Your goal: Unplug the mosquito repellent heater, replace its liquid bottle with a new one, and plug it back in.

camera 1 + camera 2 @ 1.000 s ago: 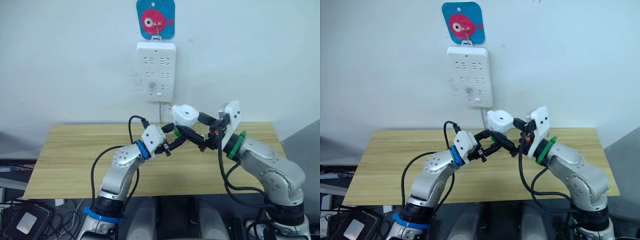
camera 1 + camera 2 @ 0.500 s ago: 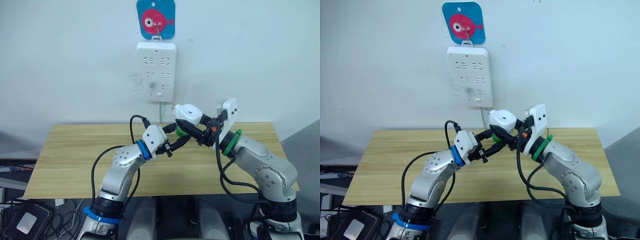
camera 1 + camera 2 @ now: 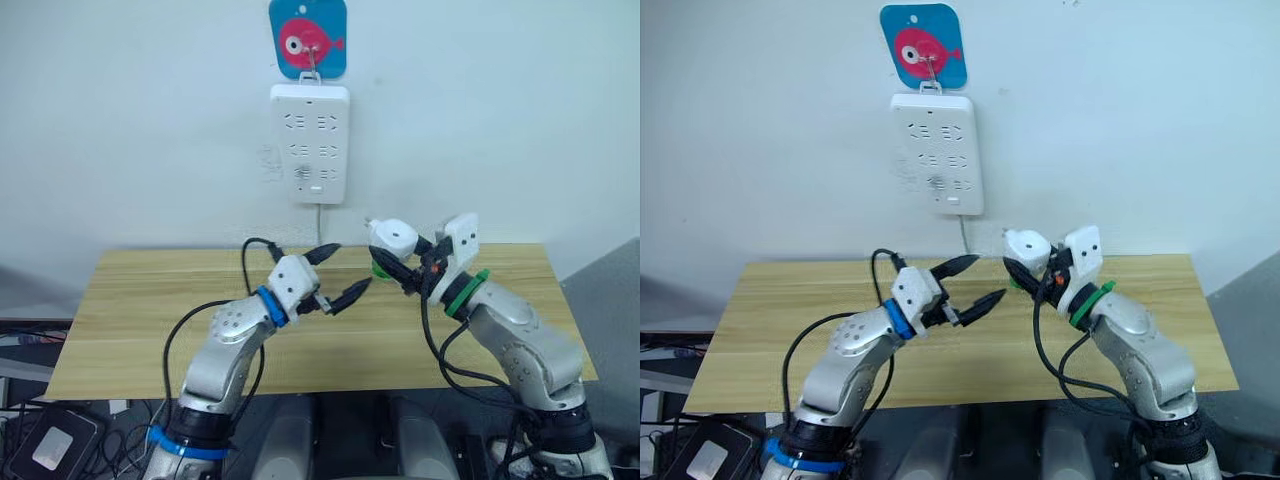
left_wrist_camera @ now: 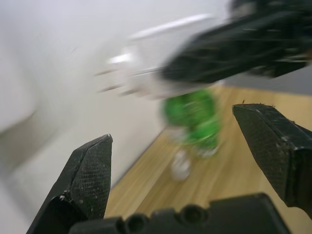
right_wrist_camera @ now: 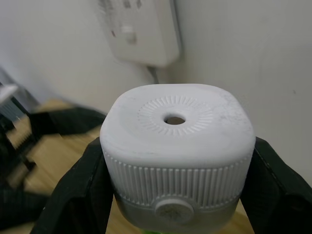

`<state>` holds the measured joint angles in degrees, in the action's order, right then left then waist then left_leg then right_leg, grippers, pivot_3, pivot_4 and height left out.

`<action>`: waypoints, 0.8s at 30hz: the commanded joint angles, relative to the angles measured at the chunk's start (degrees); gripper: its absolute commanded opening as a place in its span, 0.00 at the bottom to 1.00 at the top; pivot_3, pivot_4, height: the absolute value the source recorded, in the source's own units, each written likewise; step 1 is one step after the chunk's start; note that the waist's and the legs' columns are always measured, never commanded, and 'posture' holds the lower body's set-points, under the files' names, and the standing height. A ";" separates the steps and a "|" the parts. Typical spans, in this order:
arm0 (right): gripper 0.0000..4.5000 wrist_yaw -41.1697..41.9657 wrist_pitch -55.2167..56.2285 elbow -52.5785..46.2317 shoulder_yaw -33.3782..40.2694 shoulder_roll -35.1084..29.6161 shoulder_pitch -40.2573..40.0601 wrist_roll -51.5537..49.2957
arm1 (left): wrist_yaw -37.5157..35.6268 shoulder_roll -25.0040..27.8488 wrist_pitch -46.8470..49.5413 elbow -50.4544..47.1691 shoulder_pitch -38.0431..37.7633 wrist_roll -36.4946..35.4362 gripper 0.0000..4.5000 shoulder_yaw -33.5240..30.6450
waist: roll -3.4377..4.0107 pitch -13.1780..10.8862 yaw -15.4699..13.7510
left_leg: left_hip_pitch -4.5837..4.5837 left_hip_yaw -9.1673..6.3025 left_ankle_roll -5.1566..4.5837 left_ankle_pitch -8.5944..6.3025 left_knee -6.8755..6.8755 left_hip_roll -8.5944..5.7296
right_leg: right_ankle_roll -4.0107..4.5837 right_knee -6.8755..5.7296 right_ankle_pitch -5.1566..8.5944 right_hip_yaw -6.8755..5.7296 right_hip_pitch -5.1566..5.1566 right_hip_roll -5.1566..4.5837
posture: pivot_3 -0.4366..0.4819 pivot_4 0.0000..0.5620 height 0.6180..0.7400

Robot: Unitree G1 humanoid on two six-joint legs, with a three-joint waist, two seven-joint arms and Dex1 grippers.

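Note:
My right gripper (image 3: 398, 262) is shut on the white mosquito repellent heater (image 3: 392, 237), holding it in the air above the back of the table, away from the wall. In the right wrist view the heater (image 5: 178, 131) sits between the two black fingers (image 5: 78, 187), round vent facing the camera. A green liquid bottle (image 3: 380, 268) hangs under the heater. My left gripper (image 3: 347, 268) is open, a short way left of the bottle and not touching it. Its wrist view shows the blurred green bottle (image 4: 195, 114) beyond the spread fingers (image 4: 90, 170).
A long white power strip (image 3: 310, 143) hangs on the wall under a blue fish hook (image 3: 307, 38), its cable dropping behind the wooden table (image 3: 140, 300). The strip (image 5: 141, 29) is up and to the left of the heater. Cables and a box lie on the floor at left.
My left gripper has opened and drawn back left from the green bottle. The right arm has carried the heater a little to the right.

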<state>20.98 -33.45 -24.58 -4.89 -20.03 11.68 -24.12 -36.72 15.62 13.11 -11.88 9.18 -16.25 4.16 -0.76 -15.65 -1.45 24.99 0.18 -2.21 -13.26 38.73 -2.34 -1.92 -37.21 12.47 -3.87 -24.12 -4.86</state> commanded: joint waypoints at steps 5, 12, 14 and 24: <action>0.67 -4.93 11.95 5.35 0.54 3.66 -3.66 9.70 | 11.17 -1.48 -2.57 -0.40 -1.91 3.52 1.00 -5.63 | -0.08 0.42 -0.56 | -0.01 -0.01 0.04 0.02 0.00 -0.04 | -0.01 0.01 0.00 0.01 0.02 0.00 | 0.62 0.35 1.00; 0.67 -6.81 14.88 6.20 0.16 6.35 -5.48 12.66 | 13.15 -0.42 -4.63 2.46 0.76 3.48 1.00 -8.83 | -0.10 0.66 -1.63 | -0.01 0.01 0.26 0.14 0.00 -0.04 | -0.01 0.02 0.00 0.01 0.01 0.03 | 0.61 0.31 1.00; 0.67 -6.56 15.22 6.14 -0.38 6.74 -5.45 13.26 | 12.45 0.09 -4.83 3.04 1.09 3.21 1.00 -8.84 | -0.12 0.82 -1.60 | -0.02 0.03 0.26 0.13 0.00 -0.04 | -0.01 0.02 0.00 0.02 0.02 0.06 | 0.61 0.31 1.00; 0.67 -5.33 12.77 2.49 0.38 6.81 -5.36 12.86 | 10.39 1.43 -2.30 4.68 3.60 0.47 1.00 -10.04 | -0.11 1.81 -1.51 | -0.03 0.04 0.27 0.12 0.00 -0.02 | 0.00 0.01 0.00 0.04 0.03 0.26 | 0.59 0.32 1.00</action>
<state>15.06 -20.68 -18.40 -5.61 -13.02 6.08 -10.34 -25.87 16.52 10.63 -6.21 12.08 -14.54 -4.84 -0.87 -13.84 -2.96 24.94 0.22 -1.94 -13.14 38.73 -2.36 -1.92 -37.20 12.47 -3.82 -24.08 -4.59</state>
